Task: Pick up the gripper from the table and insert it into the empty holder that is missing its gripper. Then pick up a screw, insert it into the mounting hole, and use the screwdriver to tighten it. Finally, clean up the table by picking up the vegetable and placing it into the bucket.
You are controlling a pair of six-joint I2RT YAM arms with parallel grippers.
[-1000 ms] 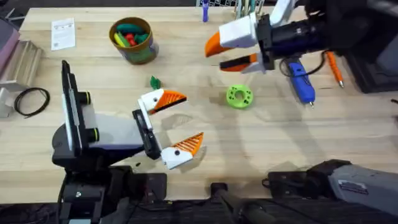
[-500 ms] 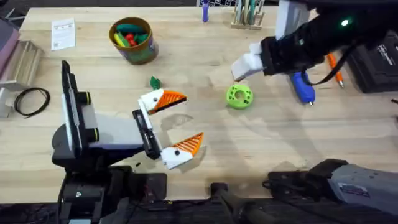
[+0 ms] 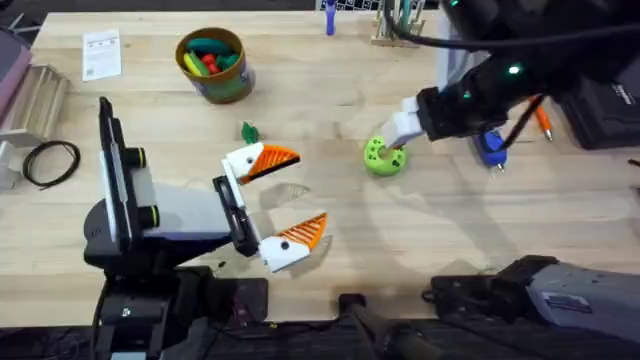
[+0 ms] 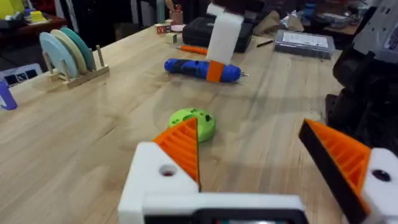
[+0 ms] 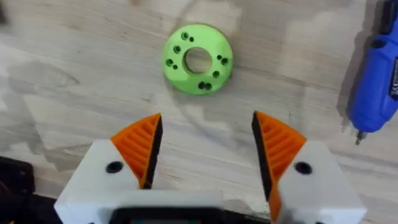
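My right fingers are spread wide and hold nothing, hanging above the lime-green disc, which lies flat on the wooden surface with a centre bore and small holes around it. Overhead, that disc sits just right of centre, with my right arm coming down over it from about 2 o'clock. The blue screwdriver lies at roughly 3 o'clock from the disc, partly under my arm; its thin bit shows beside my right orange pad.

My left fingers are also released and empty, resting low near the middle of the surface, both white blocks carrying their orange ribbed wedges. From my left wrist I see the disc beyond them and the screwdriver farther off.

The small dark-green vegetable lies at about 11 o'clock from my left fingers. The bucket stands at about 11 o'clock from the vegetable, well apart, with red, green and yellow pieces inside.
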